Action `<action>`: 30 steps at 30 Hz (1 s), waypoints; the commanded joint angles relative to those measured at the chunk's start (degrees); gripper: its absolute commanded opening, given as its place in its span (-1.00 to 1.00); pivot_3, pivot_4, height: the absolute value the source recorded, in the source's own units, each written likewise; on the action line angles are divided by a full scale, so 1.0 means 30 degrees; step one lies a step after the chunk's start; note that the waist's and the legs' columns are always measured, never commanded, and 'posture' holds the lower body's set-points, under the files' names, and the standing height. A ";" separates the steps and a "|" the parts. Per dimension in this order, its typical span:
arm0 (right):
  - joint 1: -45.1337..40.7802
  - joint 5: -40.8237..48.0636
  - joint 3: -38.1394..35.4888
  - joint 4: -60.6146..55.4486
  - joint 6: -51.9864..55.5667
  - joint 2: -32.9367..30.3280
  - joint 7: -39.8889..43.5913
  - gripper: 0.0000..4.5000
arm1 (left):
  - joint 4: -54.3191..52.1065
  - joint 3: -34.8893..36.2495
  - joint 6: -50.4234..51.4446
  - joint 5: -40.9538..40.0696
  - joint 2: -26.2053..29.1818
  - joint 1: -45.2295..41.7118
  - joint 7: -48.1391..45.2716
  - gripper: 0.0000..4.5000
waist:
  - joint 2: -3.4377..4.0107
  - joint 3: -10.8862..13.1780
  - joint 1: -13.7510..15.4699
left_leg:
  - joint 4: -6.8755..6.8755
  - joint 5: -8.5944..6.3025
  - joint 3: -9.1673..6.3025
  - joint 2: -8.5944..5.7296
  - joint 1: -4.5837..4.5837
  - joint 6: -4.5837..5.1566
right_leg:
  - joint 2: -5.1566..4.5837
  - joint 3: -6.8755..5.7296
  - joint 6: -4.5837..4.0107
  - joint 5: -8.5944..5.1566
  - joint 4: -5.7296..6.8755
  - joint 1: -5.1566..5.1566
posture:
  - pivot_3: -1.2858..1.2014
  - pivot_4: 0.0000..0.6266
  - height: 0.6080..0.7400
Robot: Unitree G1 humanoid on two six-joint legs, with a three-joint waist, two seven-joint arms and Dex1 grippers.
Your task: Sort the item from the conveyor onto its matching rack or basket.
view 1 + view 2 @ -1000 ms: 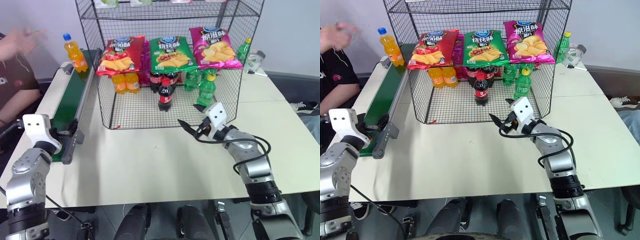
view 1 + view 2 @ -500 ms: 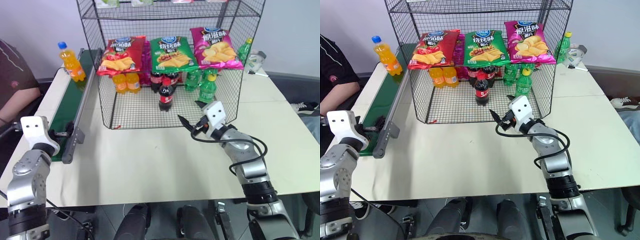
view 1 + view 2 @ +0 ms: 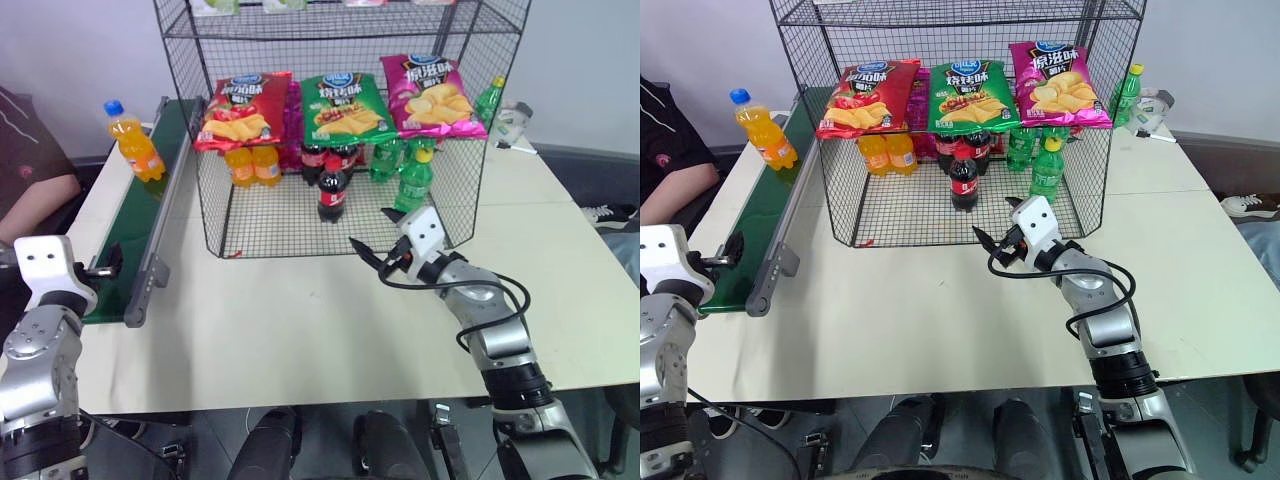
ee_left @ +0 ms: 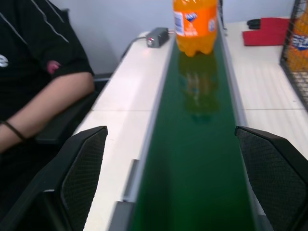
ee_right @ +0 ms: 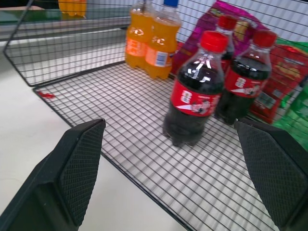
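Observation:
The item, an orange soda bottle (image 3: pixel 130 140) with a blue cap, stands upright on the far half of the dark-green conveyor (image 3: pixel 140 235) and is seen straight ahead as the same bottle (image 4: pixel 195 24) in the left wrist view. My left gripper (image 4: pixel 171 130) is open at the belt's near end, level with the belt and well short of the bottle. The black wire rack (image 3: pixel 215 215) stands mid-table with crisp bags hung on its front. My right gripper (image 3: pixel 370 230) is open and empty just outside the rack's front, facing a cola bottle (image 5: pixel 196 96).
A person (image 3: pixel 30 160) sits left of the conveyor with an arm (image 4: pixel 43 103) beside the belt. Inside the rack stand orange bottles (image 3: pixel 250 165), cola bottles and green bottles (image 3: pixel 412 180). A small grey box (image 4: pixel 157 36) sits by the belt's far end. Bare table lies in front of the rack.
The orange bottle has travelled along the belt toward me. The person's raised hand has dropped out of sight. My left gripper has shifted a little to the left; the right one has kept still.

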 commanded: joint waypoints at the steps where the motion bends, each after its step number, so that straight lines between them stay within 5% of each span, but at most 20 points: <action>1: -0.0249 0.0199 -0.0198 -0.0734 -0.0192 0.0030 0.0058 1.00 | -0.0064 0.0574 -0.0851 0.0258 0.0115 -0.0204 0.0218 0.97 | 0.0000 0.0000 -0.0009 | -0.0001 0.0000 -0.0001 0.0000 0.0001 0.0000 | 0.0000 0.0000 0.0000 0.0000 0.0000 0.0000 | 0.03 -0.52 1.00; 30: -0.0584 -0.0152 0.0006 -0.0542 -0.0275 0.0129 0.0016 1.00 | 0.1160 0.0447 -0.1721 -0.0314 -0.0281 -0.2489 -0.0265 0.97 | -0.0001 -0.0001 -0.0049 | 0.0000 0.0004 0.0002 0.0000 0.0001 -0.0004 | 0.0006 -0.0010 0.0004 0.0002 0.0023 -0.0004 | 0.03 -0.52 1.00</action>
